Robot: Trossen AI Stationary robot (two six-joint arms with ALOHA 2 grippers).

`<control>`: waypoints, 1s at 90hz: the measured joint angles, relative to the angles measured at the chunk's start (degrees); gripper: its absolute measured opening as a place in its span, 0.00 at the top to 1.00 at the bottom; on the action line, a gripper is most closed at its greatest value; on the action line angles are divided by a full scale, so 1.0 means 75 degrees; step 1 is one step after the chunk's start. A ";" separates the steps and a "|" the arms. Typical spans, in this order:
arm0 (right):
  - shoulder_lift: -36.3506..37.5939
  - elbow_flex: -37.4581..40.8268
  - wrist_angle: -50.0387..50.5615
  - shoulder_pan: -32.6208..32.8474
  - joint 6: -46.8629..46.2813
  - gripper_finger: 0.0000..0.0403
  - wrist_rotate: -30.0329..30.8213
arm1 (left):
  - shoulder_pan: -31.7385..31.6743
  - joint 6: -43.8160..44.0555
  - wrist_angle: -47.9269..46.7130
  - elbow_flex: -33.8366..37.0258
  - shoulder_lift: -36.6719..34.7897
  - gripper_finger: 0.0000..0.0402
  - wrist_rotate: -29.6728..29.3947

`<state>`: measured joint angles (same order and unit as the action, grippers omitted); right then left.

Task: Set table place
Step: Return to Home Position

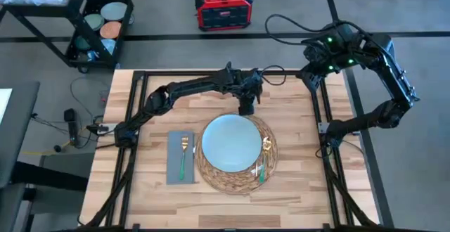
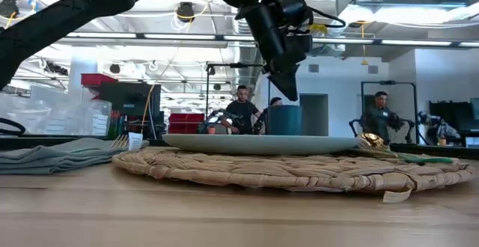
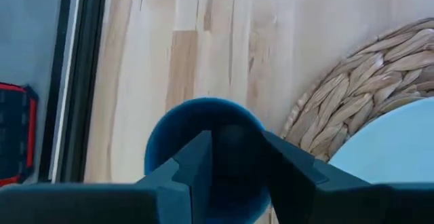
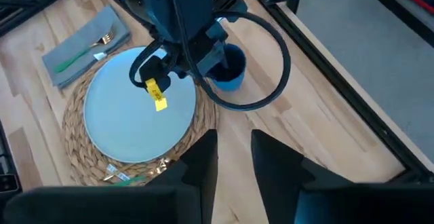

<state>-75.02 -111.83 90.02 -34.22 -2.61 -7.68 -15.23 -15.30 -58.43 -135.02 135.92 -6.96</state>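
The counter [image 1: 292, 197], a wide top of pale wooden planks edged by a black frame, carries the whole setting near its middle. The left arm reaches across from 9 o'clock, and its hand [image 1: 246, 110] hangs over the mat's 12 o'clock rim, fingers spread with nothing between them. The right arm is folded at the counter's 2 o'clock corner, its hand [image 4: 234, 149] likewise spread and bare. The round mat [image 1: 232, 181] of coiled woven straw lies flat, and a pale blue round plate [image 1: 230, 142] sits centred on it, leaving a straw ring showing all around. At 9 o'clock from the mat, just beside it, lies a grey napkin [image 1: 174, 167]. The small dark blue cup [image 4: 229, 71] stands upright on bare wood at the mat's 12 o'clock, just beside the rim and directly beneath the left hand, apart from its fingers. A fork [image 1: 183, 155] with gold tines and a green handle rests along the napkin. More green-handled cutlery [image 1: 266, 145] lies on the mat at the plate's 3 to 4 o'clock, though which pieces is hard to tell.
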 joint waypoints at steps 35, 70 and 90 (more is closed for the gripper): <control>0.2174 0.2052 -0.1279 0.1002 0.0477 0.81 -0.1346 | 0.0503 0.0582 0.1951 0.0330 -0.2060 0.75 0.2872; 0.7075 0.8639 -0.6879 0.2427 -0.2327 0.81 -0.0778 | 0.1816 0.1231 0.7595 0.8348 -0.6551 0.98 0.3301; 0.7335 0.9961 -0.7907 0.2659 -0.2173 0.81 -0.0767 | 0.2627 0.3339 1.0326 1.2524 -0.9508 0.98 -0.0158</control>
<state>-20.01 -37.12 30.72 -14.27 -18.91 -13.43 4.47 9.74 19.02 -41.09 64.61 -8.15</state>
